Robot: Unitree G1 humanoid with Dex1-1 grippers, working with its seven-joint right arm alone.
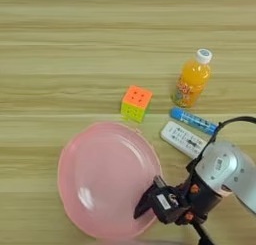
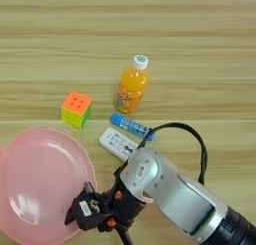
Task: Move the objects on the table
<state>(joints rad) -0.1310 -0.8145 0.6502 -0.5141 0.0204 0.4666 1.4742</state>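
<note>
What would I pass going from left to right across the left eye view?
Pink plate → puzzle cube → black pincer over the plate's right rim → white remote → juice bottle. The blue tube overlaps remote and bottle sideways, so it is left out.

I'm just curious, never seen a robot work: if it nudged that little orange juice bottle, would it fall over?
Probably, yes. The juice bottle is tall and narrow and looks to be standing upright on the table, so a push near its white cap would likely tip it. Being round, it could then roll. It looks full, so fairly heavy for its size.
</note>
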